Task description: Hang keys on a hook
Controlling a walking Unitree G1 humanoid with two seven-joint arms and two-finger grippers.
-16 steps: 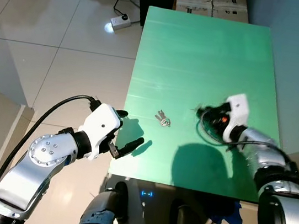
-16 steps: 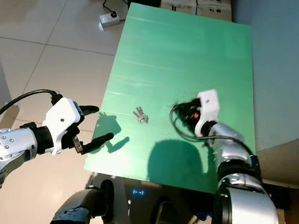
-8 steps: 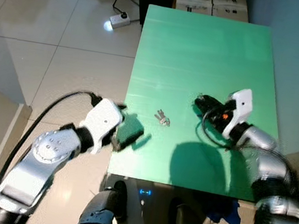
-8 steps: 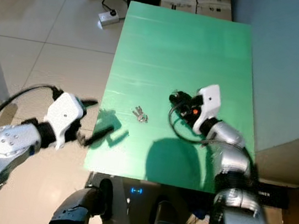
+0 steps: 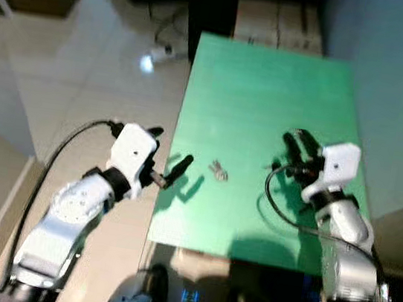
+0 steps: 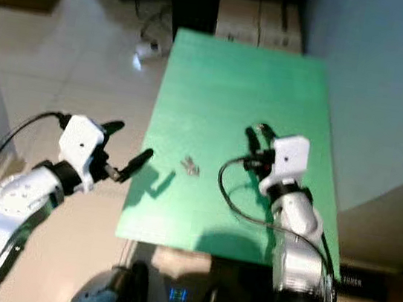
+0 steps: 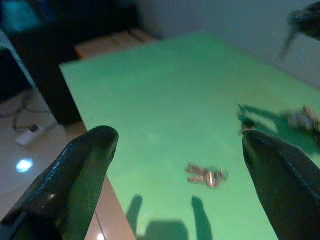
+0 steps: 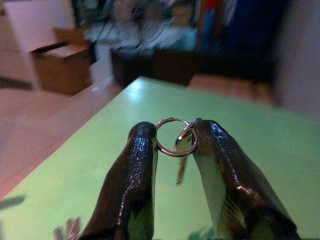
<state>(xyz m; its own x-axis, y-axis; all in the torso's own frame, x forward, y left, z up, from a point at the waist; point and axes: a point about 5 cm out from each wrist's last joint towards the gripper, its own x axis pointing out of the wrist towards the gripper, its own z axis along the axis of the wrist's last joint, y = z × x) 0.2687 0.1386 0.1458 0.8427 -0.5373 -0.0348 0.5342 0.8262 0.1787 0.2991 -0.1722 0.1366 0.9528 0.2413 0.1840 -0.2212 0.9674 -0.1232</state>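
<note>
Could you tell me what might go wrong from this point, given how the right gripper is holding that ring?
The right gripper pinches the key ring only at its fingertips, so the ring could slip out as the arm moves. A second bunch of keys lies loose on the green table, near the open left gripper, which might knock it.

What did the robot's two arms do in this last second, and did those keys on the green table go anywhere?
The right gripper, shut on a key ring, swung from pointing across at the loose keys to pointing toward the far end of the green table. The left gripper, jaws open, rose a little at the table's left edge. The loose keys stayed put.
</note>
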